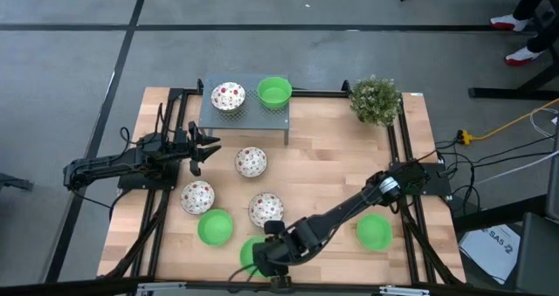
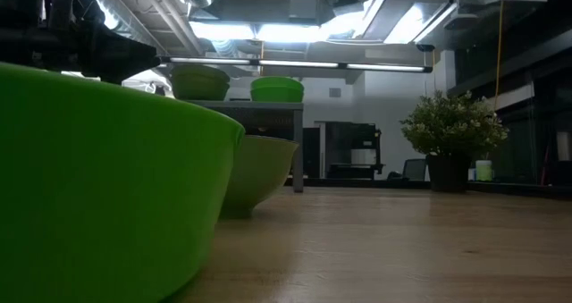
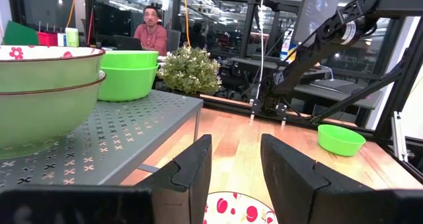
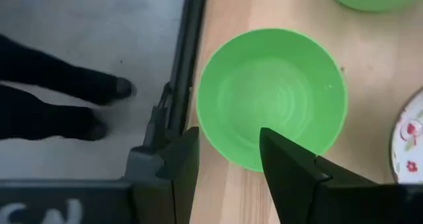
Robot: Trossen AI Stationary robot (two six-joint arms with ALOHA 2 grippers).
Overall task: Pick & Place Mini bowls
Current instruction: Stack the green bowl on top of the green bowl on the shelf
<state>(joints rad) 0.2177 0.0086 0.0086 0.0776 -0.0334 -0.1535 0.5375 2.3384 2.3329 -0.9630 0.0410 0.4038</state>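
The right gripper (image 4: 228, 164) is poised over a plain bright-green round mini bowl (image 4: 272, 95) that sits at the front edge of the light wooden table (image 1: 332, 169), just left of the edge's middle. Its two dark fingers are parted and straddle the near rim, one outside the wall and one over the hollow; nothing is clamped between them yet, and whether a pad already touches the rim cannot be told.

The bowl looks like thin moulded plastic: light, stiff and smooth, so it is judged likely to slide or tip if nudged from one side. A pinch across the wall at the rim is therefore judged the best hold, since the whole bowl looks too wide for the jaws (the rim may flex a little under a hard squeeze).

The left gripper (image 3: 234, 178) waits near the table's left edge, beside the grey perforated metal stand (image 1: 245, 119) at the back edge, with its fingers spread and empty. On that stand a stack of two white speckled bowls (image 1: 228, 96) and a stack of two green bowls (image 1: 274, 91) are set. Three more speckled bowls are spread over the middle of the table, with further green ones towards the front edge. A bushy potted plant (image 1: 376, 99) stands in the back right corner.
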